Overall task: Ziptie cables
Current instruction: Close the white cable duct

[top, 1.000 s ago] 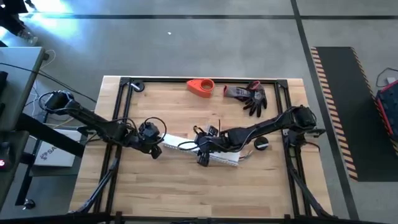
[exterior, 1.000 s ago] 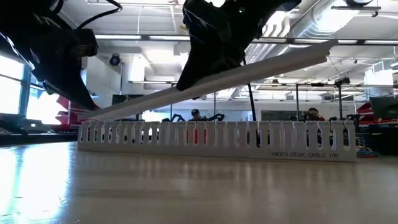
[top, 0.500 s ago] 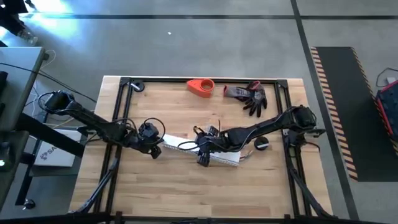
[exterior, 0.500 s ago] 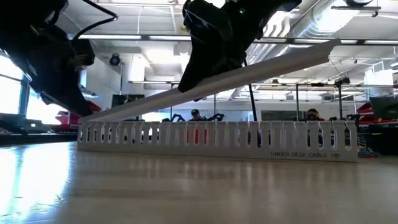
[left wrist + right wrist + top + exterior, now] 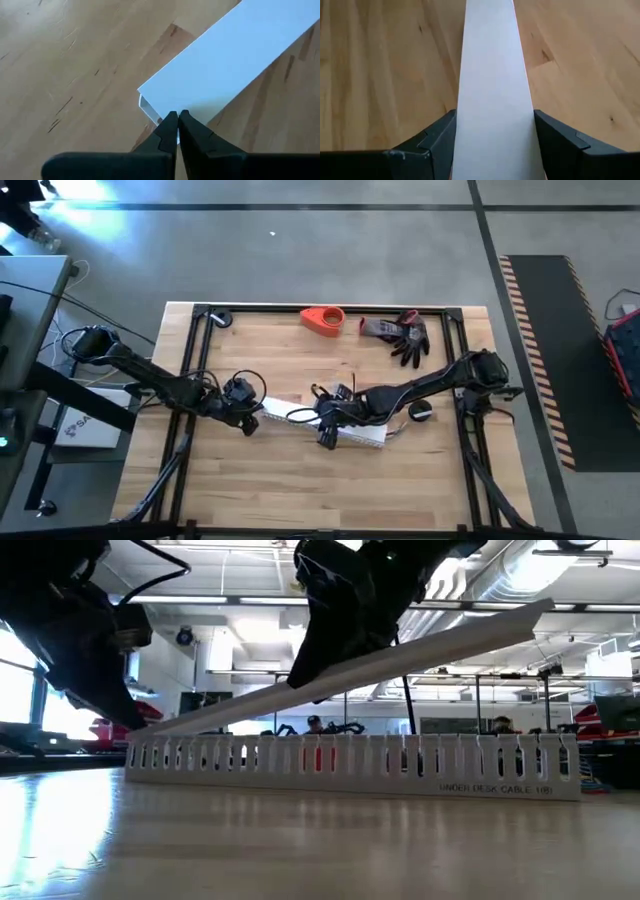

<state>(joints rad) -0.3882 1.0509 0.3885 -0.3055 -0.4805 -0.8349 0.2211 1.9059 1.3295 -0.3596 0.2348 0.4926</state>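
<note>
Our right gripper (image 5: 492, 145) clamps the flat white strip (image 5: 492, 75) across its width, tilting it above the slotted channel (image 5: 350, 765); our left gripper (image 5: 177, 132), fingers together, touches its end. The cables (image 5: 305, 413) loop at the channel's 3 o'clock end; thin and floppy, we'd gather them mid-length.

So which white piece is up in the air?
The flat strip, tilted, one end raised in the right gripper. The slotted channel lies flat on the table.
</note>
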